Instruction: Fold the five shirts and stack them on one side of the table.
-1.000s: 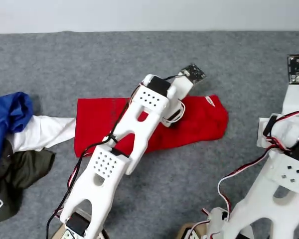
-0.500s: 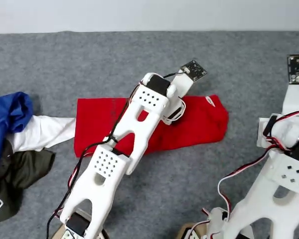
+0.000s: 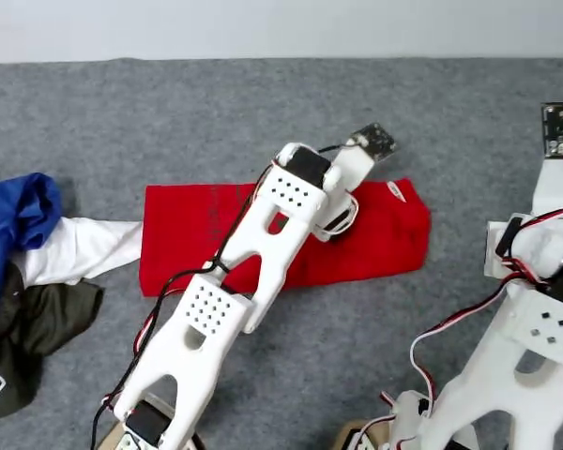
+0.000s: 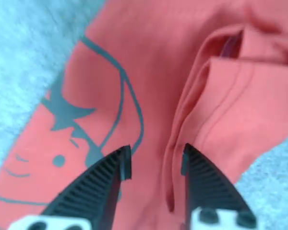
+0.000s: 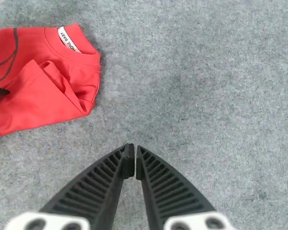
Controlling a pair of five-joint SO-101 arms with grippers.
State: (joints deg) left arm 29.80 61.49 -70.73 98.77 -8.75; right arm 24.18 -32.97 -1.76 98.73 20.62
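Observation:
A red shirt (image 3: 188, 230) lies partly folded in the middle of the grey table, its collar label toward the right. Above its right half hangs my left arm, whose gripper (image 4: 153, 155) is open; the fingertips sit close over a fold of the red shirt (image 4: 201, 72) beside the dark printed drawing. My right gripper (image 5: 131, 152) is shut and holds nothing, over bare grey felt to the right of the red shirt (image 5: 43, 86). The right arm (image 3: 535, 300) stands at the table's right edge.
At the left edge of the table lie a blue shirt (image 3: 14, 220), a white shirt (image 3: 80, 248) and a dark shirt (image 3: 33, 323) in a loose pile. Bare grey table (image 3: 216, 112) stretches behind and to the right of the red shirt.
My left arm has shifted slightly to the right over the red shirt. The right arm and the shirts have stayed put.

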